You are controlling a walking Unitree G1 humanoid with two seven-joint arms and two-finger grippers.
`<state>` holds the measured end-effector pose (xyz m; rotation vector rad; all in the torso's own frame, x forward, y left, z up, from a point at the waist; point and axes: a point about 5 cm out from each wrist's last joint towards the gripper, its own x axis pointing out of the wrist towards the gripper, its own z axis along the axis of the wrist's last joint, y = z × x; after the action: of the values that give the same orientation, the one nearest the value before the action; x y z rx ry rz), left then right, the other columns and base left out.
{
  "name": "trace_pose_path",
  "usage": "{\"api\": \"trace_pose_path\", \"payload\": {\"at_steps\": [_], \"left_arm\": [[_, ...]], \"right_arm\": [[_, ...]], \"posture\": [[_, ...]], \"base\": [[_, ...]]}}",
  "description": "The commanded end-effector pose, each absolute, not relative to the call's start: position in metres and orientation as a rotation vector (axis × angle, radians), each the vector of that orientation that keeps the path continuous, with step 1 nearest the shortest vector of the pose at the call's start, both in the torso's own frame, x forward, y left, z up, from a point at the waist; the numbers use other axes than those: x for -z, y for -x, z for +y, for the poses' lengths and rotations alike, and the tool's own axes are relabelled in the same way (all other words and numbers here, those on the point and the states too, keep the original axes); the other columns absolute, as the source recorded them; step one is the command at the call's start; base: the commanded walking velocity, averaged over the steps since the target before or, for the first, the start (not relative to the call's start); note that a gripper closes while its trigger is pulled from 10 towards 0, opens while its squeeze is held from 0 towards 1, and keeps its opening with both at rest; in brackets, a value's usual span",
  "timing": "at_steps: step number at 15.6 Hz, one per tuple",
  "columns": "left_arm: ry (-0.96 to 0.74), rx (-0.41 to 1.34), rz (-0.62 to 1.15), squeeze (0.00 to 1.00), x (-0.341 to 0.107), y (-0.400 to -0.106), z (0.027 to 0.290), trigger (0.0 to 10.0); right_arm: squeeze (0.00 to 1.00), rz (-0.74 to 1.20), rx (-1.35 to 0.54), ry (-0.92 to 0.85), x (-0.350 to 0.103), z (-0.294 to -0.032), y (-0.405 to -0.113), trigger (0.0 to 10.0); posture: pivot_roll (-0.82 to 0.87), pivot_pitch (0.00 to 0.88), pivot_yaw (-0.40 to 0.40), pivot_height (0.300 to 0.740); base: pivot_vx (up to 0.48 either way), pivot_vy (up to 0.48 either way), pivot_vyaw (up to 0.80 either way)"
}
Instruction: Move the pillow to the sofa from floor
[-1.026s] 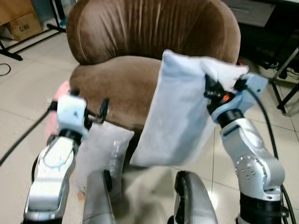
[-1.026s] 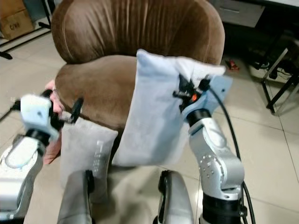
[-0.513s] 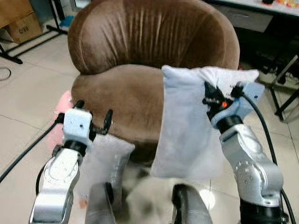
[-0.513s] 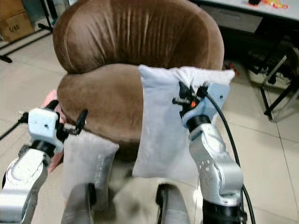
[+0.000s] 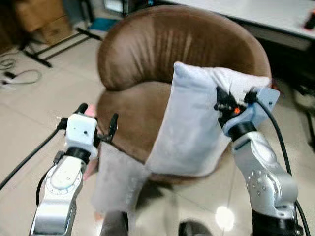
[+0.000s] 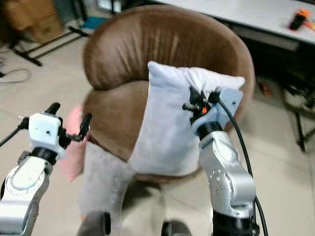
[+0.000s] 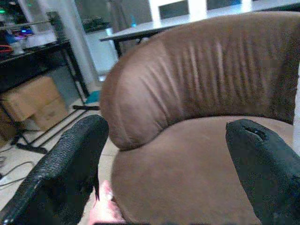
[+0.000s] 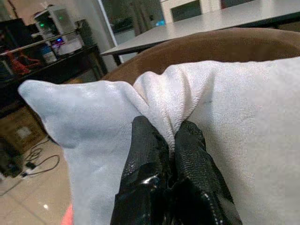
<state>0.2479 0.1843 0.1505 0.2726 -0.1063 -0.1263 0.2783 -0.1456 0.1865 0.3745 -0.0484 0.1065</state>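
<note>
A light grey-white pillow (image 5: 192, 128) hangs upright in front of the brown round-backed sofa chair (image 5: 182, 54), its lower edge by the seat's front right. My right gripper (image 8: 168, 133) is shut on a bunched fold at the pillow's top edge (image 5: 222, 102). My left gripper (image 5: 98, 112) stands open at the seat's front left with nothing between its fingers (image 7: 70, 159). A second grey pillow (image 5: 115, 182) leans against the sofa's front on the floor, just below the left gripper.
A pink item (image 6: 74, 147) lies on the floor left of the sofa. Cardboard boxes (image 5: 44, 19), black stand legs (image 5: 54, 49) and cables (image 5: 19, 76) sit at the far left. A white table (image 5: 275, 14) runs behind the sofa. Tiled floor lies in front.
The whole view has shifted as the camera moved. The held pillow now sits higher and closer against the sofa seat. The left gripper stays open near the seat's front.
</note>
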Motion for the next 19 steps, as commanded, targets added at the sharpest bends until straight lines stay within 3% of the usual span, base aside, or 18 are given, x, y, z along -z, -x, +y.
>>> {"api": "trace_pose_path", "payload": {"at_steps": [1, 14, 19], "left_arm": [[-0.287, 0.137, -0.106, 0.0, -0.15, -0.247, 0.181, 10.0], [-0.292, 0.148, -0.121, 0.0, -0.149, -0.245, 0.179, 10.0], [-0.291, 0.124, -0.105, 0.0, -0.144, -0.241, 0.183, 10.0]], "right_arm": [[0.0, -0.099, -0.087, -0.377, -0.194, -0.151, -0.277, 10.0], [0.0, -0.054, -0.107, -0.327, -0.175, -0.151, -0.271, 10.0], [0.0, -0.033, -0.167, -0.306, -0.171, -0.143, -0.27, 10.0]], "posture": [[-0.02, 0.0, -0.062, 0.73], [-0.02, 0.0, -0.059, 0.74], [0.0, 0.0, -0.071, 0.74]], "base": [[0.0, 0.0, 0.0], [0.0, -0.335, 0.0], [0.0, 0.0, 0.16]]}}
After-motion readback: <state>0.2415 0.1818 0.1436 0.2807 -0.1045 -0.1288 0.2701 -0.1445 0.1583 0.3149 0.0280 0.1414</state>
